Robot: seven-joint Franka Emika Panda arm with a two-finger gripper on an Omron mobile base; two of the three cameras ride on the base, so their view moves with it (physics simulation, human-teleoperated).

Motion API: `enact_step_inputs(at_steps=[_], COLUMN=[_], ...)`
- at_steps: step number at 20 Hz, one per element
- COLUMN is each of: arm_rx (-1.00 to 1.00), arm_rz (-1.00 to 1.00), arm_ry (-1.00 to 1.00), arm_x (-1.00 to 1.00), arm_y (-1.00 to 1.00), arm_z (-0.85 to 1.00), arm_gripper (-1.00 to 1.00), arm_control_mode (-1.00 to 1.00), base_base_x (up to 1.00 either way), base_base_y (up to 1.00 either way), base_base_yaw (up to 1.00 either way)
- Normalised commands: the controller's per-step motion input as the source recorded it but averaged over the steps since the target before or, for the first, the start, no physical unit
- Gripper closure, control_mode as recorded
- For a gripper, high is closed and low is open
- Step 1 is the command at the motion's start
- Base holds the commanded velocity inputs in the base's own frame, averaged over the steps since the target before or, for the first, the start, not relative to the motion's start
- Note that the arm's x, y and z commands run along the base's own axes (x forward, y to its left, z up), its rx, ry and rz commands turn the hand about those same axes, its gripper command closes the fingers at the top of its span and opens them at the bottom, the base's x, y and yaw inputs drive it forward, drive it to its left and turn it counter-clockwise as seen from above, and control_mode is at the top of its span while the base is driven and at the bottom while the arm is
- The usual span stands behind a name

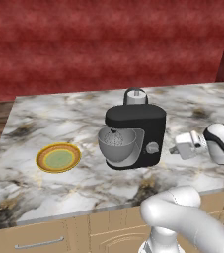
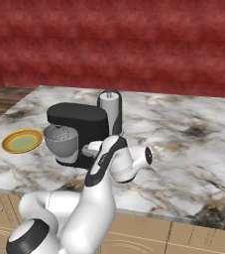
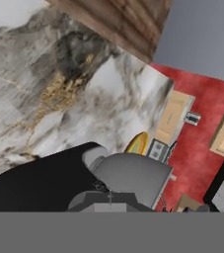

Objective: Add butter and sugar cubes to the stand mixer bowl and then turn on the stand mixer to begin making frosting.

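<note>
- While the tool (image 1: 175,149) is held with its fingers together and nothing clamped between them, it sits just beside the stand mixer (image 1: 135,136), on the side that carries the round grey knob (image 1: 152,147).
- From the tool, the knob is found directly ahead and near; whether contact is made cannot be told.
- The knob is judged stiff, smooth and small. It is best addressed at its rim or edge, by a push or twist from the closed fingertips, since little surface is offered for pinching.
- The stand mixer is judged heavy and stable on the bench (image 1: 44,118); sliding under a light sideways push is considered unlikely, but a hard push should be avoided.
- The stand mixer bowl (image 1: 116,145) is seated beyond the mixer body from the tool, under the black head. It is rigid metal, judged slippery at the rim.
- The yellow plate (image 1: 58,157) lies well beyond the bowl, on the far side from the tool.
- Butter and sugar cubes cannot be made out; the contents of the bowl are hidden.
- In the hand view, the black mixer body (image 3: 39,178) and a grey rounded part lie close ahead of the tool.
</note>
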Motion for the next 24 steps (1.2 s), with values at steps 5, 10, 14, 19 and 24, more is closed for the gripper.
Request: enact_step_inputs(at_steps=[5, 10, 14, 19, 24], arm_rx=[0.01, 0.02, 0.0, 0.0, 0.0], arm_rz=[0.0, 0.0, 0.0, 0.0, 0.0], arm_ry=[0.0, 0.0, 0.0, 0.01, 0.0], arm_x=[0.29, 0.49, 0.39, 0.3, 0.06], arm_y=[0.0, 0.0, 0.0, 0.0, 0.0], arm_z=[0.0, 0.0, 0.0, 0.0, -0.04], arm_gripper=[1.0, 1.0, 1.0, 1.0, 1.0], arm_control_mode=[-1.0, -1.0, -1.0, -1.0, -1.0], base_base_x=[0.0, 0.0, 0.0, 0.0, 0.0], base_base_y=[0.0, 0.0, 0.0, 0.0, 0.0], base_base_yaw=[0.0, 0.0, 0.0, 0.0, 0.0])
